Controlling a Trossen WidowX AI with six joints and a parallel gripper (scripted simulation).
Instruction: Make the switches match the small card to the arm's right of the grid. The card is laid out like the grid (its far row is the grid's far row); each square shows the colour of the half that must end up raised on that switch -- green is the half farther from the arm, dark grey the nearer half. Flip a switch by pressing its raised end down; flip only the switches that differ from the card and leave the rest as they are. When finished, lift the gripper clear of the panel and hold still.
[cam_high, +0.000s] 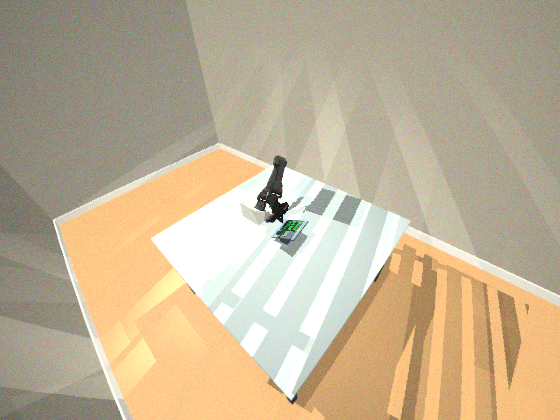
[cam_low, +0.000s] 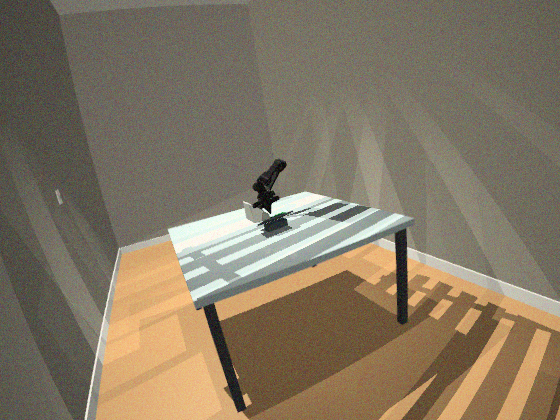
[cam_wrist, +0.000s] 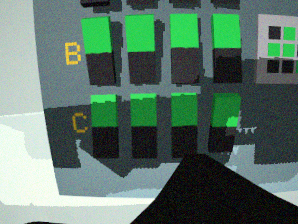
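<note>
The grey switch panel (cam_high: 289, 231) (cam_low: 276, 217) (cam_wrist: 55, 86) lies on the table in front of the arm. The wrist view shows rows B and C, four switches each, every one with a green far half and a dark near half. I cannot tell which halves are raised. Row A is cut off at the top. The small card (cam_wrist: 278, 44) lies right of row B and is cut by the frame edge, with green and dark squares showing. My gripper (cam_wrist: 194, 163) (cam_high: 276, 216) (cam_low: 265, 207) is shut and empty, and its tip hangs over the panel's near edge below row C.
A white box (cam_high: 251, 212) (cam_low: 250, 210) stands by the arm's base, left of the panel. The table (cam_high: 325, 300) (cam_low: 300, 245) is white with grey shadow stripes. Its edges are far from the panel.
</note>
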